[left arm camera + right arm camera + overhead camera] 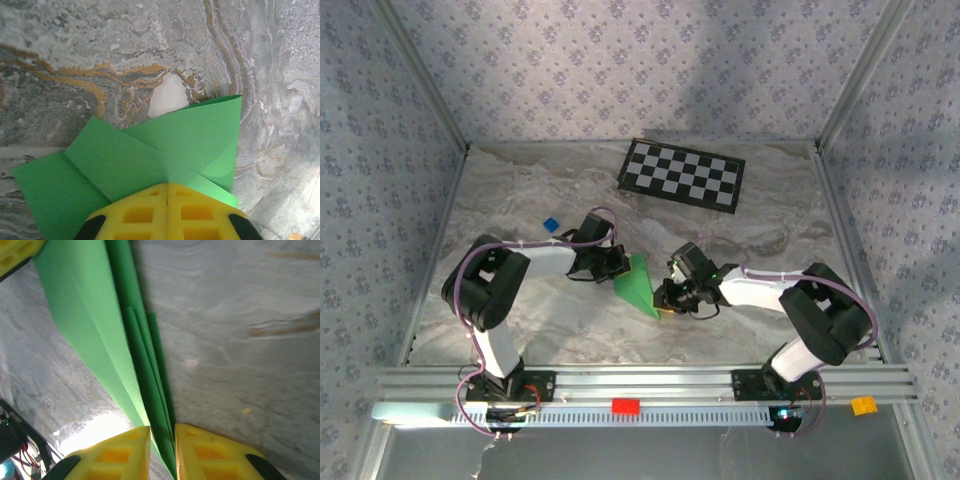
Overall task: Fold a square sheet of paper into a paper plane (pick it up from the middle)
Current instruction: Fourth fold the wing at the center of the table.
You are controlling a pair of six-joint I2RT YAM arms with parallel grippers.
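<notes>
Pinching a half-folded paper plane [638, 283] from both sides was the step we were on. It sat about mid-counter [540, 330], right between the two wrists and well short of the checkerboard [682, 174]. The left fingers [135, 215] were shut tight together on the end where two flaps crossed over each other. The right fingers [210, 460] were still open by a small gap with a stack of folded green edges running through it, so we read only the left as gripping the paper. Our take on doing this bit well: treat the left side as the anchor and let the right side do the creasing. Run the right pinch along the fold line instead of tugging outward, since thin paper held at two points tears or skews fast. We'd also get the layers lined up before pressing, because the right wrist view showed the edges slightly staggered. Stuff we couldn't make out: from above, the wrists covered both sets of fingertips. The left wrist view cut off whatever paper sat under the yellow pads. We also couldn't tell if the sheet was touching the counter or hanging just off it, or how many layers were in that stack.
</notes>
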